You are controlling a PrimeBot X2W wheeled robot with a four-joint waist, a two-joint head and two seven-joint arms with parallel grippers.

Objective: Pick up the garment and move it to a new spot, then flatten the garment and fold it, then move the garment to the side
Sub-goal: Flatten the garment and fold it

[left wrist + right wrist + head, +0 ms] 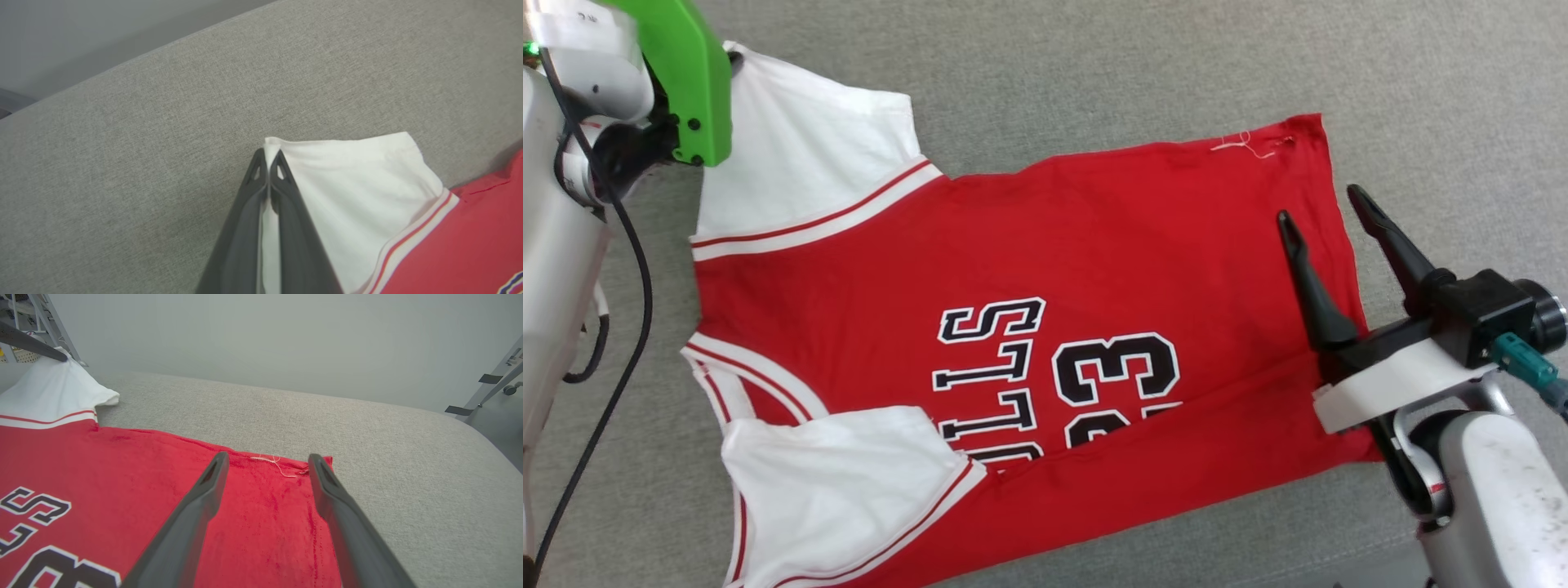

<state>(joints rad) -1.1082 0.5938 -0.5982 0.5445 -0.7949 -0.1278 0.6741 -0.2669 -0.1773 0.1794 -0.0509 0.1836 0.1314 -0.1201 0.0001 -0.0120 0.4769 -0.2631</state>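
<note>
Lying flat on grey cushion (1094,73), garment (1094,269) runs left-right: collar (743,367) toward robot's left, hem (1327,163) right. Left gripper (267,163) jaws pinch white sleeve (351,183) corner; right gripper (1320,204) jaws spread above hem.

Head looks down; wrist views, seemingly low, share the garment (1094,229).

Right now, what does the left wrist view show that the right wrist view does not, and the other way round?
Left wrist view: the left gripper seen close, shut on the corner of the white sleeve, with cloth pinched between its fingers.
Right wrist view: the right gripper open over the hem end of the garment, with a loose white thread at the hem between its fingertips.
Both: the white sleeve, its red-and-white striped trim, the red body and the grey padded surface.
</note>
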